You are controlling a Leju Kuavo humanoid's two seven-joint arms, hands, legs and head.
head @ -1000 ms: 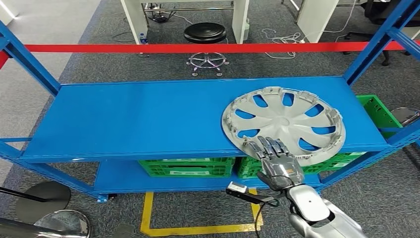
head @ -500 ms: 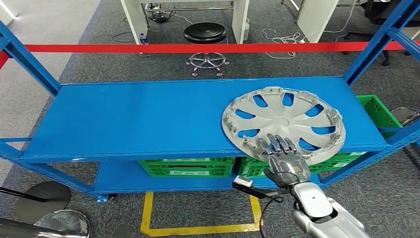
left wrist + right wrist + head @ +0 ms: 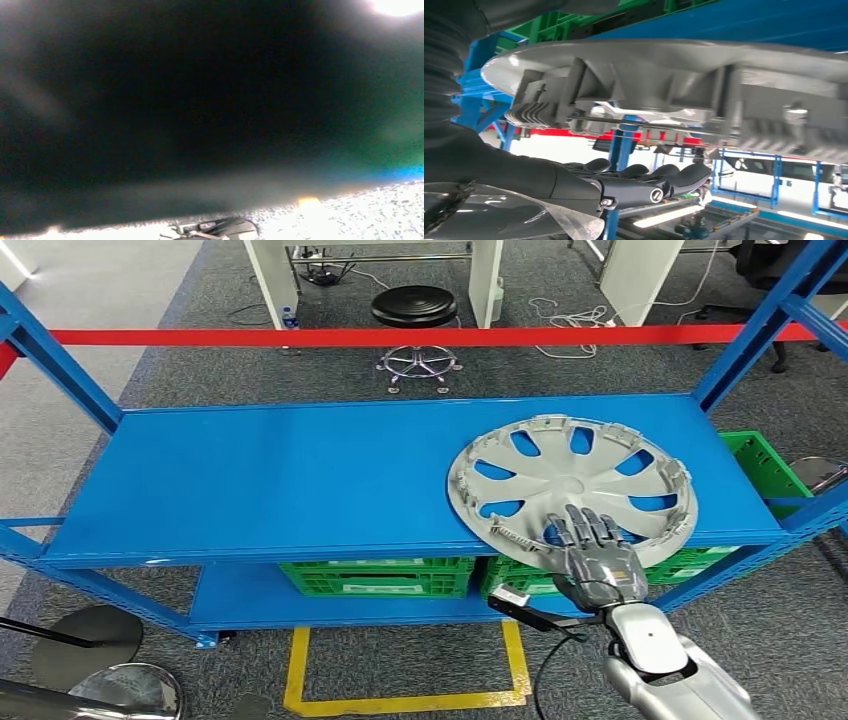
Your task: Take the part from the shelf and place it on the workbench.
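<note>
Head view has the round silver plastic wheel cover [image 3: 572,490] lying flat on the blue metal shelf [image 3: 300,480], overhanging its front edge, so nothing is lifted yet. Right hand [image 3: 592,558] reaches over the near rim, fingers [image 3: 674,179] stretched out, gripping nothing.

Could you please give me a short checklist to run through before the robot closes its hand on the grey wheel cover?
1. Round grey plastic spoked wheel cover lies flat on the blue metal shelf: ok.
2. Cover's near rim overhangs the shelf's front edge: ok.
3. Right hand is at that near rim: ok.
4. Fingers are spread, holding nothing: ok.
5. Fingers touching the rim: cannot tell.
6. Left hand's state: cannot tell, its wrist view is dark.
</note>
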